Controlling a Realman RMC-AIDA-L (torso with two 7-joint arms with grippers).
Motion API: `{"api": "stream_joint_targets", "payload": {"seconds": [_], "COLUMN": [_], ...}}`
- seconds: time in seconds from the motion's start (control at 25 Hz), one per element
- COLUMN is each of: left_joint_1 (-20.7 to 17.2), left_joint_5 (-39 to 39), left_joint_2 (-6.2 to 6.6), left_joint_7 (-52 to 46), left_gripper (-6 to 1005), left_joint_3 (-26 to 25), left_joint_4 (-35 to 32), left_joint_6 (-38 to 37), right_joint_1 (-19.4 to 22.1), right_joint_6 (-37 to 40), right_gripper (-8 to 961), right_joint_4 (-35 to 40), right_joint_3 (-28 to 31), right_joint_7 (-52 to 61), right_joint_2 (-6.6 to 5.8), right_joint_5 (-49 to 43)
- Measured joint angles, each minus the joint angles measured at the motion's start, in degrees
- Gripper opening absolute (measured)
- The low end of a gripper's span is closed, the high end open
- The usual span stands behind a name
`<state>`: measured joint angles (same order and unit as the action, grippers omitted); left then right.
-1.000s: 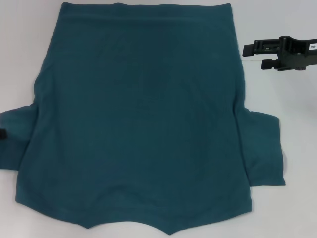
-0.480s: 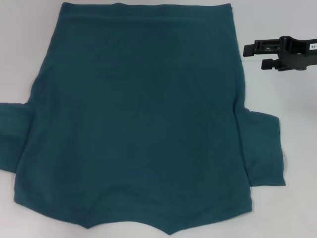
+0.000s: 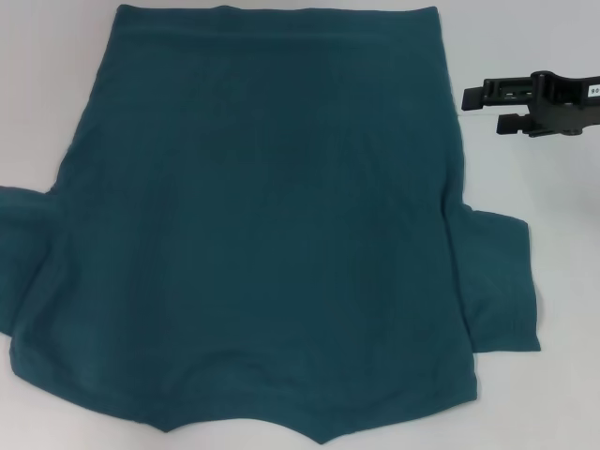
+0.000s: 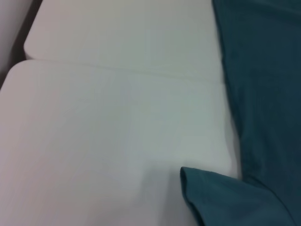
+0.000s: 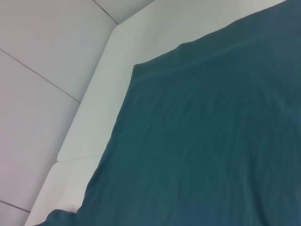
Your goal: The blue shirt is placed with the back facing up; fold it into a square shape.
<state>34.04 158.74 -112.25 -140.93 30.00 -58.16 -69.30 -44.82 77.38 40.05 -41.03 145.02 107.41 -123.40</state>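
White worktop fills the scene, and the blue shirt lies spread flat across most of it, plain back upward. Its straight hem runs along the far edge of the cloth, while the neckline dips at the near edge, closest to the robot. One short sleeve sticks out flat from the shirt's right side; the other sleeve on the shirt's left side looks rumpled and runs out of sight at the edge of the head view.

Beside the shirt's far right corner, the right pincer hangs just off the cloth, apart from it, its two black fingers pointing toward the shirt with a clear gap between them and nothing held.

The left pincer does not appear in any view. The left wrist view shows only the shirt's side edge with the sleeve that this pincer holds up off the white worktop. The right wrist view shows a corner of the shirt lying smooth, with pale floor tiles beyond the worktop's edge.
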Motion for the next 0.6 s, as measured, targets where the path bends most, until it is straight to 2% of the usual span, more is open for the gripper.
{"api": "stream_joint_targets", "payload": {"seconds": [0.36, 0.6], "left_joint_1": [2.29, 4.76], "left_joint_5": [0.19, 0.39], "left_joint_2": [-0.18, 0.58], "left_joint_7": [-2.95, -11.25], "left_gripper": [21, 23], "left_joint_3": [0.58, 5.65], "left_joint_4": [-4.91, -5.73], "left_joint_6": [-9.42, -14.69], "right_joint_1": [0.00, 0.00], "right_joint_6": [0.11, 0.10], "right_gripper": [924, 924], "right_joint_4": [0.03, -0.18], "right_joint_3": [-0.16, -0.27], "right_joint_7": [0.00, 0.00], "right_joint_2": [-0.01, -0.01], "right_joint_5": [0.00, 0.00]}}
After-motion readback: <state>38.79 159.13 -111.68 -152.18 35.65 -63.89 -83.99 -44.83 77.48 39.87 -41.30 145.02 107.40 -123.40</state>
